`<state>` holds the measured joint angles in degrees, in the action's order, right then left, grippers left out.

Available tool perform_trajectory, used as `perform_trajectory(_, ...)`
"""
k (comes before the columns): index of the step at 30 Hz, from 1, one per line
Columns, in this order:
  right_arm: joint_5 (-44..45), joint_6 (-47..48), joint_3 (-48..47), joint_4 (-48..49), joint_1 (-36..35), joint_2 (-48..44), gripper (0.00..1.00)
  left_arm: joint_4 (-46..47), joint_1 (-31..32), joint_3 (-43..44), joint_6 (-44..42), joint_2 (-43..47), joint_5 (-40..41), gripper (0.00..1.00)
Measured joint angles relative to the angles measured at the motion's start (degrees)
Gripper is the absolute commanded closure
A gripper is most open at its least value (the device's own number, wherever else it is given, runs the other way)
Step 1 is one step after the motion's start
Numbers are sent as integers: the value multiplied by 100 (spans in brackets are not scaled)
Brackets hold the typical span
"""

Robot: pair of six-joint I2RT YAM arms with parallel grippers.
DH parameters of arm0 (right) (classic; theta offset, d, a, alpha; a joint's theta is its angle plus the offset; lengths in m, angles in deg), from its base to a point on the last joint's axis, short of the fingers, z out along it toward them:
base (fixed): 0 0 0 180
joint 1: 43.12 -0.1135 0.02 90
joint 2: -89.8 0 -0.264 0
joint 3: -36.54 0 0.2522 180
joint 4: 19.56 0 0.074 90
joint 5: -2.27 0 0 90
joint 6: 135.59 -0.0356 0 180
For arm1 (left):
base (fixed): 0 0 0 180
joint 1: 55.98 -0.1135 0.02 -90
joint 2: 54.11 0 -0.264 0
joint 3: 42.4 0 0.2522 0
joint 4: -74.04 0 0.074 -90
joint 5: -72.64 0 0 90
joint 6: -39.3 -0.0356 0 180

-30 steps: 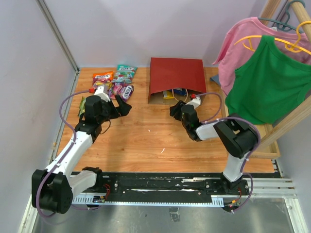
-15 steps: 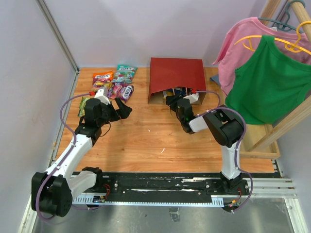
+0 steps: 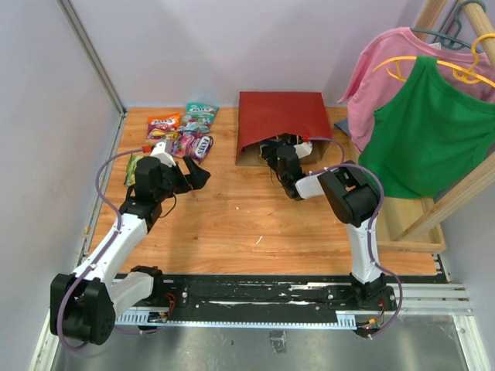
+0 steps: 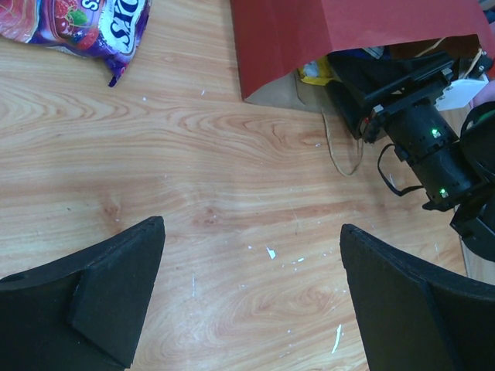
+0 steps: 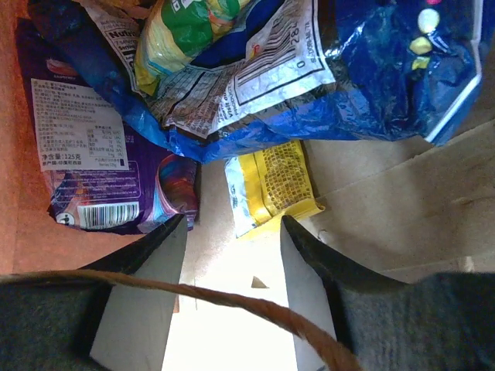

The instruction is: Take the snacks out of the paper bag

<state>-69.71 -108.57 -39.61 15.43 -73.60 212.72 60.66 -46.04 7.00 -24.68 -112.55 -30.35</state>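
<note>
The dark red paper bag (image 3: 281, 120) lies on its side, mouth toward me. My right gripper (image 3: 277, 151) reaches into that mouth; its jaws (image 5: 233, 224) stand open with nothing between them. Just ahead of its fingertips lies a yellow bar wrapper (image 5: 271, 185), with a purple packet (image 5: 85, 170) to the left and the big blue bag (image 5: 348, 69) behind. A twisted handle (image 5: 232, 305) crosses in front of the fingers. Several snacks (image 3: 182, 131) lie outside at the back left. My left gripper (image 3: 197, 171) hangs open (image 4: 251, 232) over bare wood, between that pile and the paper bag (image 4: 348, 27).
A pink shirt (image 3: 383, 69) and a green shirt (image 3: 429, 131) hang from a wooden rack at the right. A purple packet (image 4: 85, 19) lies just beyond the left gripper. A green packet (image 3: 130, 166) sits by the left arm. The wall runs along the left edge.
My right gripper has pushed forward from in front of the bag into its mouth. The left gripper stayed put, open.
</note>
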Motion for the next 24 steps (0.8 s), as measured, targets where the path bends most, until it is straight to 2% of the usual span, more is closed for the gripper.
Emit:
perform_trajectory(4,31,-114,-109,-354,0,0,49,0,0,0,0,-13,0,0)
perform_trajectory(7,92,-227,-125,-664,0,-7,58,0,0,0,0,-13,0,0)
perform_trajectory(11,175,-413,-315,-1189,0,-28,58,0,0,0,0,-22,2,0)
perform_trajectory(24,203,-496,-1071,-2024,0,192,57,-2,0,0,-4,-24,4,0)
